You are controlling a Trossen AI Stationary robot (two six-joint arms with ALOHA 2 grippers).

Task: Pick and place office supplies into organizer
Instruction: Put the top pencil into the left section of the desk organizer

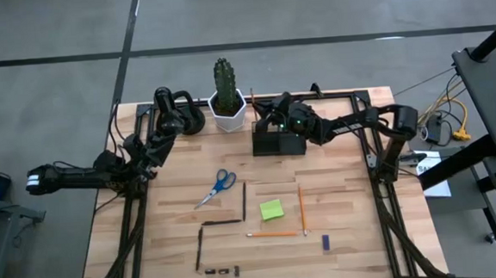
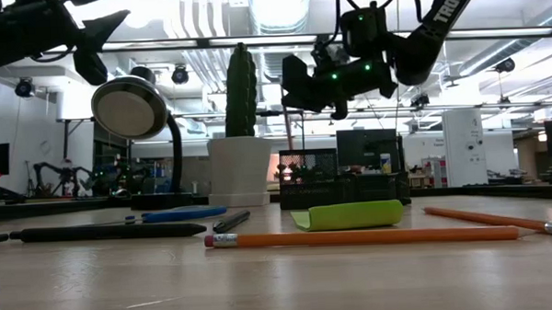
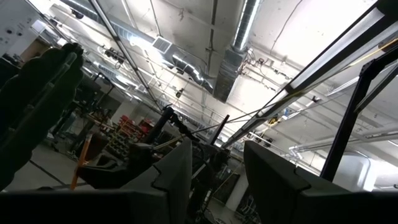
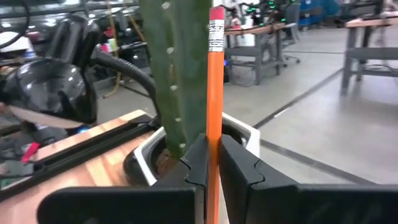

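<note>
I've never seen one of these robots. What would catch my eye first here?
Probably the right gripper, clamped on an upright orange pencil just above the dark organizer at the table's far edge. Beside it stands a tall green cactus in a white pot, while scissors and a lime-green sticky-note pad lie mid-table.

Cactus (image 1: 224, 78) in white pot (image 1: 227, 114), black desk lamp (image 1: 177, 113) beside it

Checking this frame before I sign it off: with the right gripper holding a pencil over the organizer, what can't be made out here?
- Pencil tip: right wrist view, hidden below the right gripper fingers.
- Organizer compartments: high view, covered by the right arm; low view, blurred.
- Tiny black clips: high view, too small to count.
- Left gripper: left wrist view looks up across the room, so nothing beneath it.
</note>
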